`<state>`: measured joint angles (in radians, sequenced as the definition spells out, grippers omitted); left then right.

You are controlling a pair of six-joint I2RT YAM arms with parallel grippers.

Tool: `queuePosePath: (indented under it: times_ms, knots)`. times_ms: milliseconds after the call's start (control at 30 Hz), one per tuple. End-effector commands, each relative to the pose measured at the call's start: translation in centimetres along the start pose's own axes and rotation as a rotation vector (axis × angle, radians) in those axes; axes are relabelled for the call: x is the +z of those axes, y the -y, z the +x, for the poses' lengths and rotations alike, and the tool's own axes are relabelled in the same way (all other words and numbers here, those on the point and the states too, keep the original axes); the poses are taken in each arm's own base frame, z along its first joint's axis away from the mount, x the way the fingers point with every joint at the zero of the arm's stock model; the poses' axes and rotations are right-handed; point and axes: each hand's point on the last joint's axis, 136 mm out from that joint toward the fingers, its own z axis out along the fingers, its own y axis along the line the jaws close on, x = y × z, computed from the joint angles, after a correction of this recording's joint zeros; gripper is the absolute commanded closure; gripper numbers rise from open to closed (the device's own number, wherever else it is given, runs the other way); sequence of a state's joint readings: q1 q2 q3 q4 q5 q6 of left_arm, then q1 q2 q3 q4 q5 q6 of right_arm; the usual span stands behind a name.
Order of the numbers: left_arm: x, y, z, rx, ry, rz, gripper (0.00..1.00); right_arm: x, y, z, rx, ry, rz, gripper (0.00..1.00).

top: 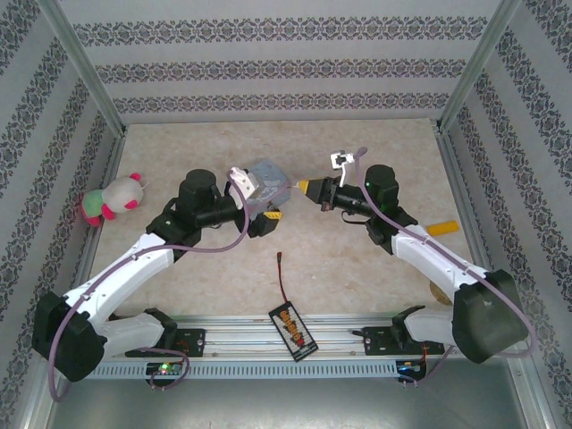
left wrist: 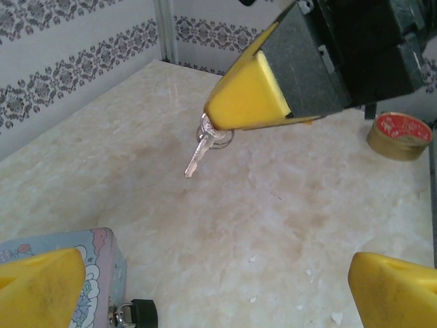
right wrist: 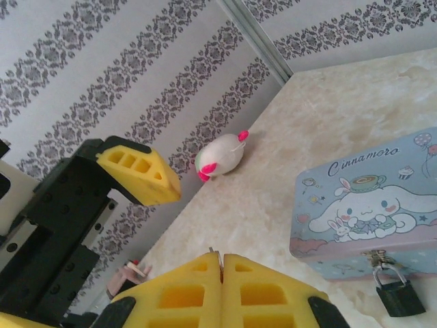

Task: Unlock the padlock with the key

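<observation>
key gripped, padlock not yet engaged

step in hand: bringing the key to the padlock; insertion is not begun. the right gripper [left wrist: 213, 121] has its yellow pads pressed together on the head of the key [left wrist: 196, 156], and the blade points sideways, clear of the table [left wrist: 273, 219]. the left gripper [left wrist: 215, 273] is spread wide and holds nothing; its fingers sit high above the blue tin [right wrist: 369, 205]. the padlock [right wrist: 399, 298] hangs by its closed shackle from the clasp on the tin's front wall, apart from the key tip.

next move, as judged: turn the blade toward the keyway, which cannot be seen here. the lock hangs loose, so the left gripper likely needs to steady it or the tin.

clearance: bare table lies between the grippers. the tape roll [left wrist: 399, 134] and plush toy [top: 112, 198] stand well apart. the tin wall and the left finger bound the approach
</observation>
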<state>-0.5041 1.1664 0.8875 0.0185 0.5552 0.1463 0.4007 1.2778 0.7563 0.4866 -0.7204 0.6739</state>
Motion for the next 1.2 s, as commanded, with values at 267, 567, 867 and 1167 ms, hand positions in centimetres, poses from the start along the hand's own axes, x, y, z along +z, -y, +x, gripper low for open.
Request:
queuePosePath:
  times_ms: [267,567,867,1167]
  knots:
    - [-0.6,-3.8,-7.0,-0.476,0.31,0.222,0.16,0.6,-1.3,-1.9,0.063,0.068,-0.118,1.0]
    - [-0.1,-4.0,-6.9,-0.524,0.298,0.29,0.24,0.8,-2.4,-2.9,0.062,0.086,-0.19,1.0]
    - [1.4,-3.7,-5.6,-0.554,0.243,0.314,0.34,1.2,-3.2,-3.5,0.072,0.09,-0.249,1.0]
    - [2.2,-2.9,-5.6,-0.547,0.235,0.358,0.5,1.8,-3.4,-3.6,0.081,0.089,-0.273,1.0]
